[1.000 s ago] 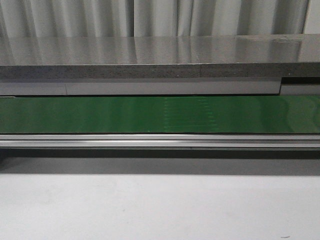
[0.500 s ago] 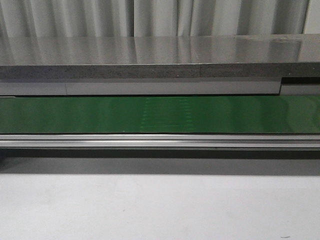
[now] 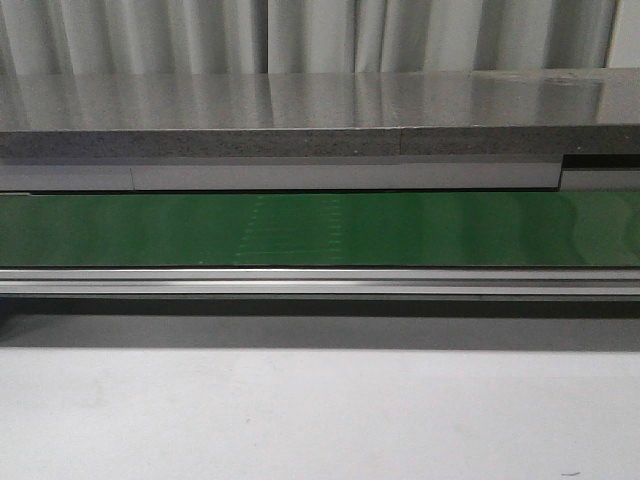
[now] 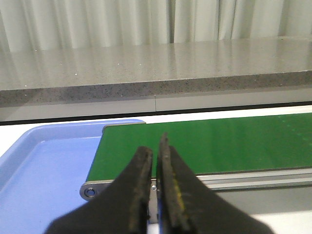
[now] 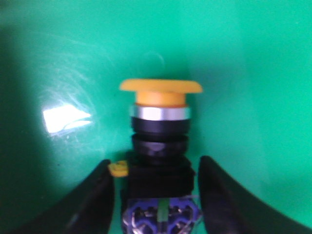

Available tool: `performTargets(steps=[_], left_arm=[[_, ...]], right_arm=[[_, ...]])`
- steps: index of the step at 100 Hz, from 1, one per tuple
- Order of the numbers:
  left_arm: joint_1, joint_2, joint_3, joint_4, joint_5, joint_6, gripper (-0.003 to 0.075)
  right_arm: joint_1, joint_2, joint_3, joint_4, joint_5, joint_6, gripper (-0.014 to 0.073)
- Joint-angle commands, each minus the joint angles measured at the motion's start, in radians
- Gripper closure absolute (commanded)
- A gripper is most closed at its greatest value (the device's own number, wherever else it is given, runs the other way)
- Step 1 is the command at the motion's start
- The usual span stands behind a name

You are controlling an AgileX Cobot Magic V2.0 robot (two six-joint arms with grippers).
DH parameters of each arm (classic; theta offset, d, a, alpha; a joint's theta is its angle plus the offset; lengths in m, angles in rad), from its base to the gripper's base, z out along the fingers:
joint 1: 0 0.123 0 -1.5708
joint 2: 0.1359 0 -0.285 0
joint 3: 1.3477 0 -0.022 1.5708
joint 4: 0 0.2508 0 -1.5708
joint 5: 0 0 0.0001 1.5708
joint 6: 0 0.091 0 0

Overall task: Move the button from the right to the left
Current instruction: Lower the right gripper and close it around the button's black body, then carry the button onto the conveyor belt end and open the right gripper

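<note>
The button (image 5: 158, 126) shows only in the right wrist view. It has an orange-yellow cap, a silver ring and a black body with a blue-marked end, and it lies on the green belt (image 5: 253, 73). My right gripper (image 5: 155, 163) is open, with one finger on each side of the button's black body and a small gap on both sides. My left gripper (image 4: 154, 144) is shut and empty, above the left end of the green belt (image 4: 219, 146). The front view shows no button and no gripper.
A blue tray (image 4: 44, 165) sits just past the belt's left end. A grey stone counter (image 3: 320, 110) runs behind the belt (image 3: 320, 228), with curtains behind it. A metal rail (image 3: 320, 282) edges the belt's near side, and a white table (image 3: 320, 410) lies in front.
In the front view a faint pale patch on the green belt has shifted to the left. Nothing else there has changed.
</note>
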Motion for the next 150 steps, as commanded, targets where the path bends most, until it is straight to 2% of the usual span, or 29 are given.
performTargets(steps=[1,29,54,73,115,134,140,150], left_arm=[[0.0,-0.037,0.04,-0.006,-0.081,-0.011,0.0715],[0.0,-0.037,0.04,-0.006,-0.081,-0.011,0.0715],[0.0,-0.037,0.04,-0.006,-0.081,-0.011,0.0715],[0.0,-0.037,0.04,-0.006,-0.081,-0.011,0.0715],[0.0,-0.037,0.04,-0.006,-0.081,-0.011,0.0715],[0.0,-0.037,0.04,-0.006,-0.081,-0.011,0.0715],[0.0,-0.037,0.04,-0.006,-0.081,-0.011,0.0715],[0.0,-0.037,0.04,-0.006,-0.081,-0.011,0.0715]], right_arm=[[-0.006,-0.035,-0.025,-0.017,-0.033,-0.011,0.0362],[-0.006,-0.053,-0.028,-0.012,-0.006,-0.011,0.0368],[-0.006,-0.157,-0.028,-0.008,-0.007,-0.011,0.0368],[0.004,-0.246,-0.028,0.089,-0.005,-0.013,0.0368],[0.204,-0.297,-0.028,0.13,0.107,-0.066,0.0368],[0.222,-0.297,-0.028,0.134,0.13,-0.066,0.0367],[0.222,-0.297,-0.028,0.134,0.14,-0.067,0.0349],[0.222,-0.297,-0.028,0.158,0.147,-0.08,0.0254]])
